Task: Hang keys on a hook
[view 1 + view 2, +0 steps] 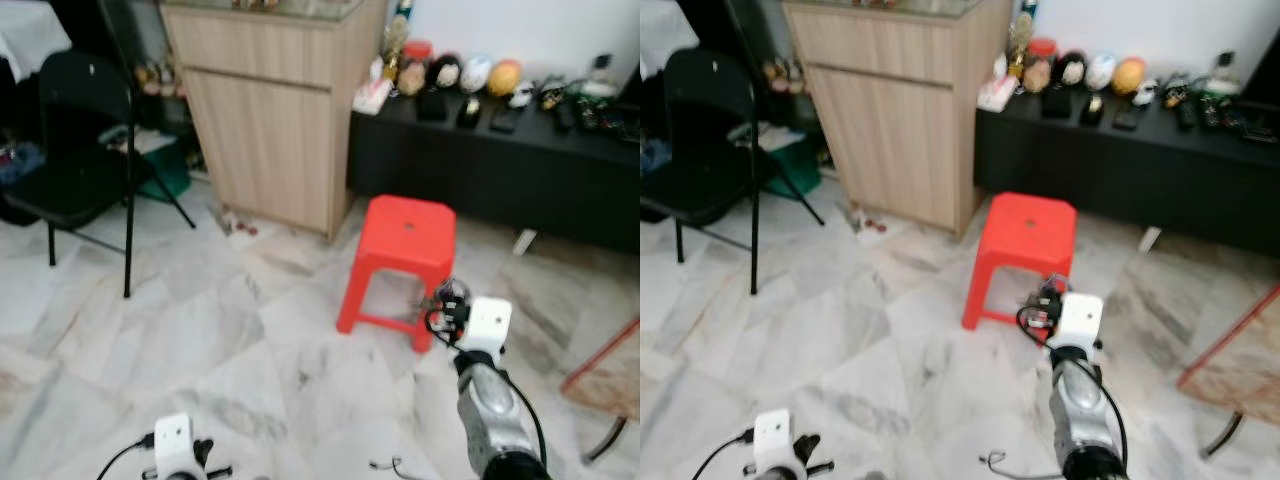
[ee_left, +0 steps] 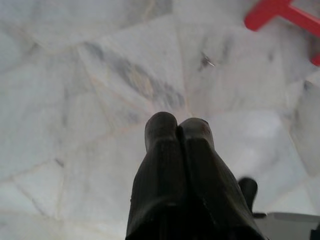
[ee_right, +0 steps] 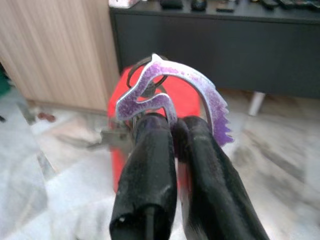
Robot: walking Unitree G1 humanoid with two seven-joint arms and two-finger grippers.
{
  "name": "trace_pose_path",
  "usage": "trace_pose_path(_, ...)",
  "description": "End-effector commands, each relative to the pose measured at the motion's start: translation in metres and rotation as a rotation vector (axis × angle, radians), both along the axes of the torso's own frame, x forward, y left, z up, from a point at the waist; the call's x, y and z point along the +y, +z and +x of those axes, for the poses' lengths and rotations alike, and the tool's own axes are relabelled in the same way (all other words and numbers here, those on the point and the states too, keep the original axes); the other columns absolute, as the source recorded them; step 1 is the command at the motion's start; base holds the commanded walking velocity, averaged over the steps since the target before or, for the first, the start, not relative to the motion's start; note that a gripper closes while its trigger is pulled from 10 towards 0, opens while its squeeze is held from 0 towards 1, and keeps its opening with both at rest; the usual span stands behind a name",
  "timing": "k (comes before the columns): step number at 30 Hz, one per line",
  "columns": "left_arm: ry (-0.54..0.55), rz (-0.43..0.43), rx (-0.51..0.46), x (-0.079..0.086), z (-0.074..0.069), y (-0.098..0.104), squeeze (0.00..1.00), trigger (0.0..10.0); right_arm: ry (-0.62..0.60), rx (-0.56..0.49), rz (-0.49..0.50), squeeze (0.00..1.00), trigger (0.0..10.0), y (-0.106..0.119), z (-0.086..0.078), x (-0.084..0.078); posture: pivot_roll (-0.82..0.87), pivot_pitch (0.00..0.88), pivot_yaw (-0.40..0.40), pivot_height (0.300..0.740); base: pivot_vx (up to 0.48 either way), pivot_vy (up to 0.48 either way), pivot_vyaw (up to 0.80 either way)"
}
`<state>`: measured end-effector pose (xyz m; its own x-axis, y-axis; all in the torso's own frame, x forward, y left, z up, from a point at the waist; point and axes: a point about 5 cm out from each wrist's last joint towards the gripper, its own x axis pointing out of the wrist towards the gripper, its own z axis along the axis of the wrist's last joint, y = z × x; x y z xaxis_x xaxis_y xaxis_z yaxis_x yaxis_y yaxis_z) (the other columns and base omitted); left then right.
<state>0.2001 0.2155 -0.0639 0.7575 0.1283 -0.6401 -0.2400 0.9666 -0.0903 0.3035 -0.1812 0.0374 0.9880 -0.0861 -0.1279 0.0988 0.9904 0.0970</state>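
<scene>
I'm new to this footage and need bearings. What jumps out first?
A bright red stool stands on the pale marble floor before a wooden cabinet. The right gripper, raised toward it, is shut on a purple keychain with keys. The left gripper hangs low, shut.

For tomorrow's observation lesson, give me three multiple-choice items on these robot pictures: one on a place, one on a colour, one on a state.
1. Where does the folding chair stand?
A. Left of the wooden cabinet
B. On the black sideboard
C. Behind the stool

2. What colour is the plastic stool?
A. Blue
B. Red
C. Green

3. What is the state of the right pincer?
A. Wide open
B. Shut on nothing
C. Shut on the key bunch with its purple charm

Answers:
1 A, the chair sits at the head views' left, the cabinet beside it.
2 B, its seat and legs are red.
3 C, the right wrist view shows both fingers closed on the charm.
</scene>
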Motion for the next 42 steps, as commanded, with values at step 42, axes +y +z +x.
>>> trace_pose_path(42,-0.053,0.025,0.010,-0.002,0.000,-0.001,0.00,10.0,-0.096,-0.029,0.026,0.00,10.0,0.011,0.008,-0.008,0.11,0.089,-0.041,0.740,0.000,-0.139,-0.18)
